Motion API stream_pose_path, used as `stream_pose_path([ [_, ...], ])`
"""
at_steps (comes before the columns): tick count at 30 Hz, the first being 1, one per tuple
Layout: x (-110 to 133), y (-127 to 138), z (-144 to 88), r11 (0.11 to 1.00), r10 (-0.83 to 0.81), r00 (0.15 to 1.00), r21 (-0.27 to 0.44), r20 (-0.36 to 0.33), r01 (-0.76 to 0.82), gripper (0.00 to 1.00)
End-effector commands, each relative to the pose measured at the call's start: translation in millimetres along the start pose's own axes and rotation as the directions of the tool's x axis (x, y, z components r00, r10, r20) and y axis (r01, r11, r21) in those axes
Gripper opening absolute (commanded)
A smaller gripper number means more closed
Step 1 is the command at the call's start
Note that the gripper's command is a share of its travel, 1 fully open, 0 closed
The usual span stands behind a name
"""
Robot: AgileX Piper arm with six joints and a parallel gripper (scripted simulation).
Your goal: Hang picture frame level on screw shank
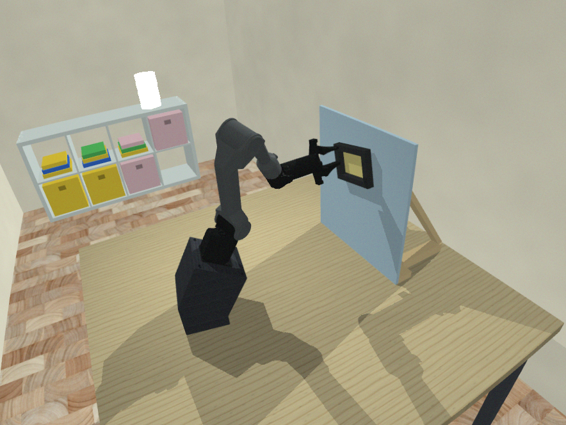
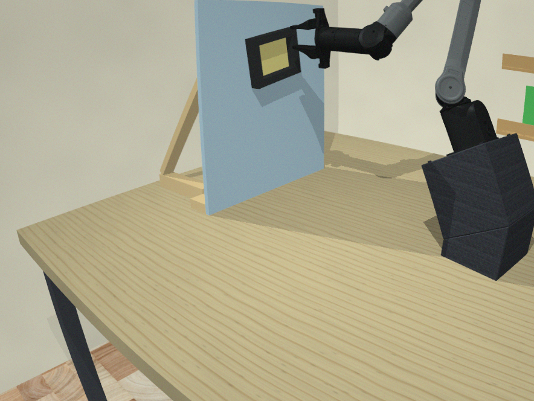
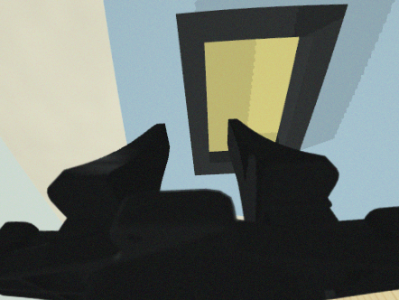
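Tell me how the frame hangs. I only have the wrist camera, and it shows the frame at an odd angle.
Observer: In the side camera the frame hangs crooked on the blue board. The end nearest the arm sits higher.
Operator: Report where the gripper sits along that end.
Observer: The gripper is open across the upper part of that end. One finger is at the top corner and the other is lower, in front of the side bar.
Operator: Report what holds the board up.
Observer: A slanted wooden brace props it from behind on the table.
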State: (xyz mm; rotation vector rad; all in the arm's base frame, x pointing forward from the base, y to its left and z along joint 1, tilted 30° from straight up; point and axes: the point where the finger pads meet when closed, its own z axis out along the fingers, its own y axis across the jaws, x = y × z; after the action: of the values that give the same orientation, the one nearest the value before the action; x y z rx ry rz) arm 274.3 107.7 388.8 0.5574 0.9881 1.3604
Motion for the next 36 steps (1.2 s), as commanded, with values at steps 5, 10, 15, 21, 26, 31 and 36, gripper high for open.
stream_pose_path([
  [5,-0.6,0.8,-0.5,1.000,0.003,1.000,-0.002,0.002,-0.003,0.63],
  [10,-0.6,0.8,-0.5,1.000,0.003,1.000,-0.002,0.002,-0.003,0.63],
  [15,0.0,1.3,-0.8,1.000,0.002,1.000,-0.002,0.002,-0.002,0.63],
  [21,0.7,1.7,-1.2,1.000,0.002,1.000,-0.002,0.002,-0.002,0.63],
  [26,0.7,1.7,-1.2,1.000,0.002,1.000,-0.002,0.002,-0.002,0.63],
  [31,0.8,1.7,-0.4,1.000,0.002,1.000,-0.002,0.002,-0.002,0.63],
  [36,1.2,1.4,2.0,1.000,0.002,1.000,-0.002,0.001,-0.002,0.63],
])
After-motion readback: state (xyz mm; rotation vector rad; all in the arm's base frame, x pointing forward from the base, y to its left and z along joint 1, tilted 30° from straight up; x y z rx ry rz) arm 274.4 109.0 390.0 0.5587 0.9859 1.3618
